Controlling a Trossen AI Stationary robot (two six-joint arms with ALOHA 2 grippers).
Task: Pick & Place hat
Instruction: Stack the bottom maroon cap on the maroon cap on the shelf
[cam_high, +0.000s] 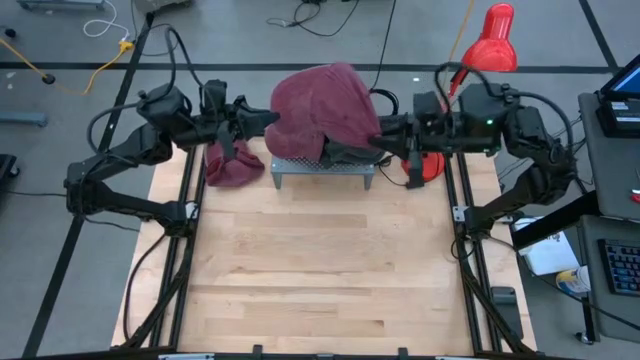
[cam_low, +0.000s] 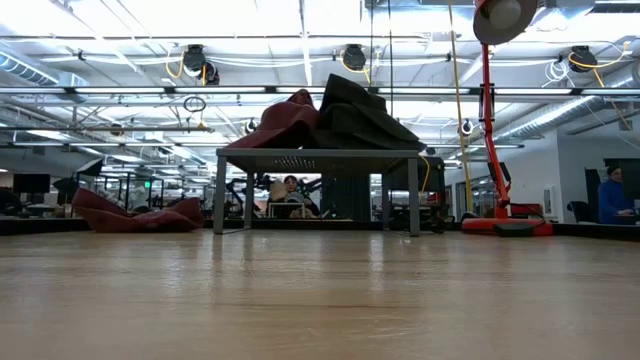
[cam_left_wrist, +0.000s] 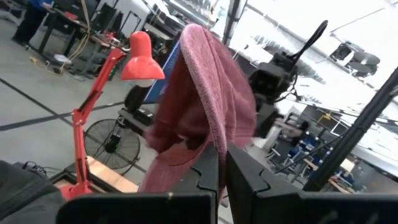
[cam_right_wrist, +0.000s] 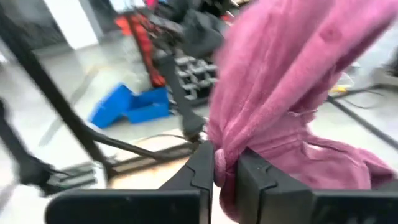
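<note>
1. Hat (cam_high: 325, 100) is what I take the dark-red cloth thing to be; it hangs stretched between my two hands above the small grey stand (cam_high: 322, 171) at the far middle of the bench (cam_high: 320, 280), so that its opening can spread before it goes down.
2. My left hand (cam_left_wrist: 222, 163) comes in from the left and is pinched tight on one edge of the fabric, which drapes down over my fingertips.
3. My right hand (cam_right_wrist: 225, 163) comes in from the right and is clamped on the opposite edge; gripping both sides keeps the soft cloth from folding on itself.
4. A second dark-red cloth (cam_high: 233, 165) lies crumpled on the bench just left of the stand, apart from my grip.
5. A red desk lamp (cam_high: 487, 45) stands beside my right arm, so I judge a wide swing there risky.
6. From the low view, fabric rests on the stand's top; I judge placement close, not finished.
</note>
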